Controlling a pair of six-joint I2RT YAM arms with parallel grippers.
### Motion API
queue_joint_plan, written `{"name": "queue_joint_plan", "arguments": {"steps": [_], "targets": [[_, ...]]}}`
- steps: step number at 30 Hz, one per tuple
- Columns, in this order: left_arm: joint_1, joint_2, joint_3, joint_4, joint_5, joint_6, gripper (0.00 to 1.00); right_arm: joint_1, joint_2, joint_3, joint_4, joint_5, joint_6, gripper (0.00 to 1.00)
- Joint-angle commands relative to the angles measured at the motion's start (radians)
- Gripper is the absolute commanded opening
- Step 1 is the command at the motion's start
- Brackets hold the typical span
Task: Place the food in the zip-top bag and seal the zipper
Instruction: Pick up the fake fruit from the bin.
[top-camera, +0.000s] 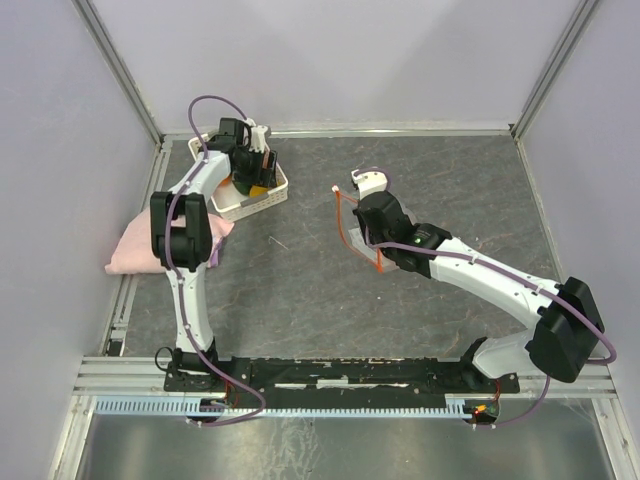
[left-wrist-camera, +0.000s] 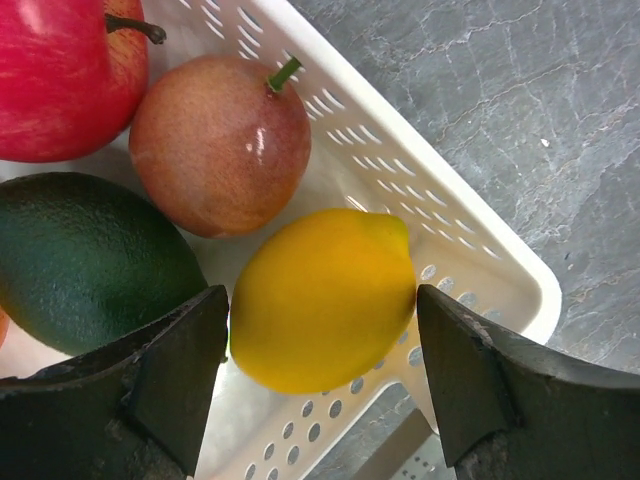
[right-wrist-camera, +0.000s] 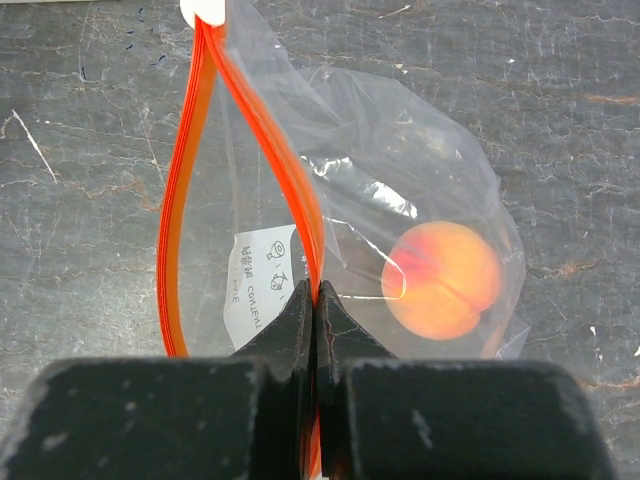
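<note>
One printed item was seen: a small white label (right-wrist-camera: 255, 275) inside the zip-top bag (right-wrist-camera: 400, 150), with dark lettering and two round symbols. It was viewed through the plastic and was too small to be read. No brand name could be made out on anything else.

The bag was held up above the grey table (top-camera: 300, 290), right of centre. Its zipper (right-wrist-camera: 170, 260) was parted into a narrow leaf-shaped loop. The loop's long axis was directed away from the right wrist camera, toward the white slider (right-wrist-camera: 205, 10) at its far end. From above, the strip was seen running diagonally, from far-left to near-right. A peach-coloured fruit (right-wrist-camera: 442, 280) was held inside the bag, to the right of the mouth.

The right gripper (right-wrist-camera: 316, 300) was clamped tight on the right-hand lip of the zipper.

The rest of the food was kept in the white basket (left-wrist-camera: 480, 250) at the far left, beside the pink cloth (top-camera: 135, 250): a red apple (left-wrist-camera: 60, 80), a brownish-red fruit (left-wrist-camera: 220, 145), a dark green avocado (left-wrist-camera: 90, 260) and a yellow lemon (left-wrist-camera: 310, 270). The lemon's pointed tip was turned toward the basket wall.

The left gripper (left-wrist-camera: 320, 305) was lowered into the basket with its fingers spread either side of the lemon, right at its flanks. Whether they were pressed against it could not be told.
</note>
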Motion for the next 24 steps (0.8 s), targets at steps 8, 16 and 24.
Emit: {"name": "queue_joint_plan", "arguments": {"steps": [8, 16, 24], "targets": [[-0.002, 0.081, 0.094, -0.072, 0.019, 0.07, 0.81, -0.008, -0.026, -0.001, 0.033, -0.014, 0.003, 0.01], [-0.002, 0.097, 0.11, -0.087, 0.005, 0.057, 0.8, -0.009, -0.021, 0.0, 0.037, -0.022, 0.007, 0.02], [-0.003, 0.058, 0.111, -0.088, -0.02, 0.018, 0.53, -0.011, -0.028, 0.0, 0.037, -0.023, 0.009, 0.02]]}}
